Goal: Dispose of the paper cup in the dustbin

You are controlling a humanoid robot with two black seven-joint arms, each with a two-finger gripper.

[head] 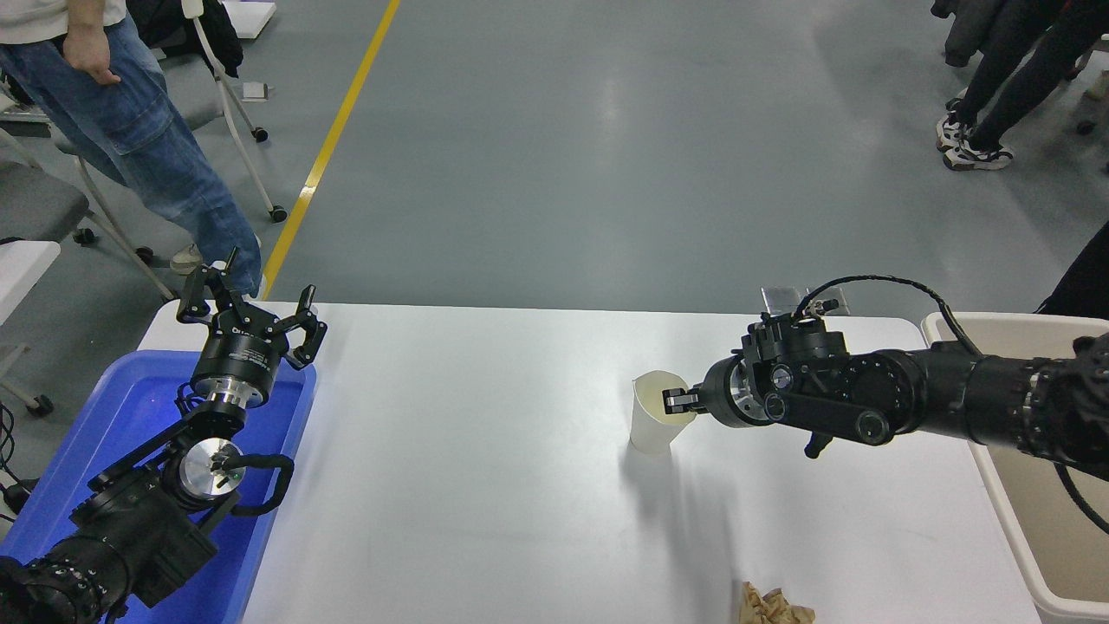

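Note:
The white paper cup (651,418) stands upright on the white table (485,485), right of centre. My right gripper (676,402) reaches in from the right and is shut on the cup's near-right rim, one finger (678,400) showing against the cream inside. The beige dustbin (1031,520) stands at the table's right end, under and behind my right arm. My left gripper (251,303) is parked at the lower left, open and empty, above the blue tray.
A blue plastic tray (104,451) sits at the table's left end under my left arm. A crumpled brown paper wad (774,607) lies at the table's front edge. A person in jeans (147,147) stands at far left; another person's legs (996,95) show at far right.

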